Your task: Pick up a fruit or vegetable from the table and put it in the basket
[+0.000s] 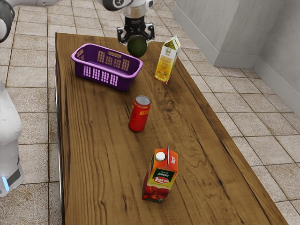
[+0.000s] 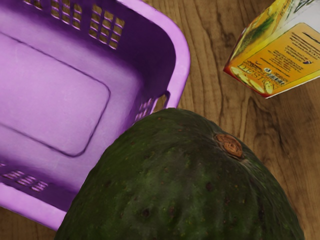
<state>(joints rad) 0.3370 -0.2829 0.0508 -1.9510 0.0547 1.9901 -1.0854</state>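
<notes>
Gripper [image 1: 136, 39], clamped on the avocado [image 1: 137, 48] at upper middle, should go left – centre over basket [image 1: 123, 82], then lower gently.

The white arm [image 1: 40, 3] reaches in from the exterior view's upper left. Its black claw [image 1: 137, 42] points down over the far end of the surface [image 1: 103, 150], two fingers apart, holding on.
</notes>
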